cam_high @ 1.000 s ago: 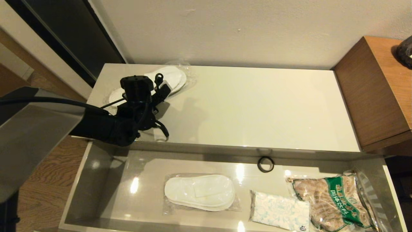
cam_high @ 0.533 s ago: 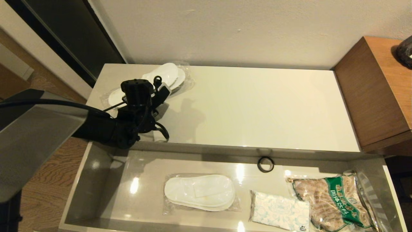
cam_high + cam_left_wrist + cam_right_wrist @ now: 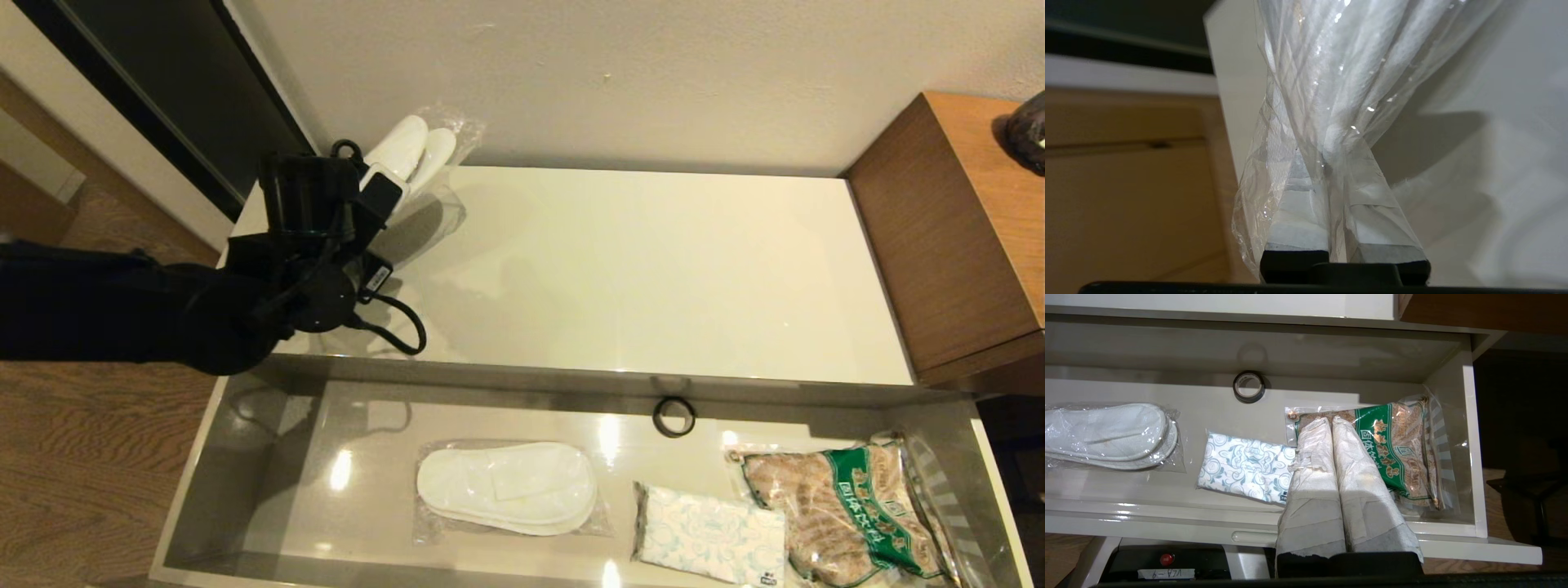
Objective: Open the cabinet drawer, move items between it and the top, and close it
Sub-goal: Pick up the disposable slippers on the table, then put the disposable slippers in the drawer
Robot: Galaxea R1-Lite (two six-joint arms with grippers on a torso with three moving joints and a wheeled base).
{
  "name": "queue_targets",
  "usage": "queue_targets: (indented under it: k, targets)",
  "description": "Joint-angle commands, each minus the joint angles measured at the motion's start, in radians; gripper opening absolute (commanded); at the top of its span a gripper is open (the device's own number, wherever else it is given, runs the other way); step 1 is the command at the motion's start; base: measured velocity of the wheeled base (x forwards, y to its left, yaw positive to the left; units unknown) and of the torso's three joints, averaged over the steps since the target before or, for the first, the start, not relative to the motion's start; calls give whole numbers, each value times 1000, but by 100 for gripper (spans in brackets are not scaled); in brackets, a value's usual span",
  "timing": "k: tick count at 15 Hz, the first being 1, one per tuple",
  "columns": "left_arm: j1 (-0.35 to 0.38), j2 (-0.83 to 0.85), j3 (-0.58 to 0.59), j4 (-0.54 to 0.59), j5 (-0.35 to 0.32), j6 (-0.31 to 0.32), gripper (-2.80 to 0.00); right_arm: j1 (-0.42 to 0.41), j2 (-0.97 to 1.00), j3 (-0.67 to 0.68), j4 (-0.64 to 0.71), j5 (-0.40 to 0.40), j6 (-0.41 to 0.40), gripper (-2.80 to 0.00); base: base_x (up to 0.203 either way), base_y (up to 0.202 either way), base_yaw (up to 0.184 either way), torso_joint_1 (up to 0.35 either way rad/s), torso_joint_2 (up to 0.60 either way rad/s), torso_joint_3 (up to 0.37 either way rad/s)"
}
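Observation:
The cabinet drawer (image 3: 269,457) stands pulled open. Over the far left corner of the top (image 3: 653,269), my left gripper (image 3: 384,184) is shut on one wrapped pair of white slippers (image 3: 408,147), holding it raised off the surface. In the left wrist view the slippers (image 3: 1331,73) run away from the taped fingers (image 3: 1298,212), which pinch the plastic wrap. A second pair of slippers (image 3: 506,487) and the tissue pack (image 3: 709,539) lie in the drawer. My right gripper (image 3: 1331,422) hovers shut and empty over the drawer's front right, out of the head view.
A brown snack bag with a green band (image 3: 849,506) fills the drawer's right end, and a small black ring (image 3: 673,416) lies at its back wall. The taller brown wooden unit (image 3: 963,229) adjoins the cabinet on the right. A wall runs behind.
My left gripper has risen and drawn back to the left, lifting the slippers off the top; they lay flat on it before.

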Motion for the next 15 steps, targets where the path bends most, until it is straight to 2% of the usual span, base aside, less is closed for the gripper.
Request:
queue_targets:
  k: [1, 2, 4, 5, 6, 7, 8, 9, 11, 15]
  targets:
    - [-41, -194, 19, 358, -26, -151, -280, 0, 1, 2, 0, 0, 0, -280, 0, 0, 0, 0, 0, 0]
    - [-60, -254, 18, 537, -81, -238, -280, 0, 0, 2, 0, 0, 0, -280, 0, 0, 0, 0, 0, 0]
    - [-84, -349, 7, 885, -324, -367, -280, 0, 1, 2, 0, 0, 1, -280, 0, 0, 0, 0, 0, 0]
    - [-91, -379, 9, 1000, -417, -392, -280, 0, 0, 2, 0, 0, 1, -280, 0, 0, 0, 0, 0, 0]
    - [-112, -403, 34, 1087, -470, -402, -280, 0, 0, 2, -1, 0, 1, -280, 0, 0, 0, 0, 0, 0]
    - [-138, -417, 67, 1114, -484, -391, -280, 0, 0, 2, -1, 0, 1, -280, 0, 0, 0, 0, 0, 0]
    - [-150, -426, 106, 1118, -486, -335, -280, 0, 1, 2, 0, 0, 0, -280, 0, 0, 0, 0, 0, 0]
    - [-162, -435, 145, 1117, -488, -238, -280, 0, 1, 2, -1, 0, -1, -280, 0, 0, 0, 0, 0, 0]
    - [-190, -435, 195, 1110, -494, -84, -280, 0, 1, 2, -1, 0, -1, -280, 0, 0, 0, 0, 0, 0]
    - [-218, -335, 217, 1022, -501, 23, -280, 0, 1, 2, 0, 0, -1, -280, 0, 0, 0, 0, 0, 0]
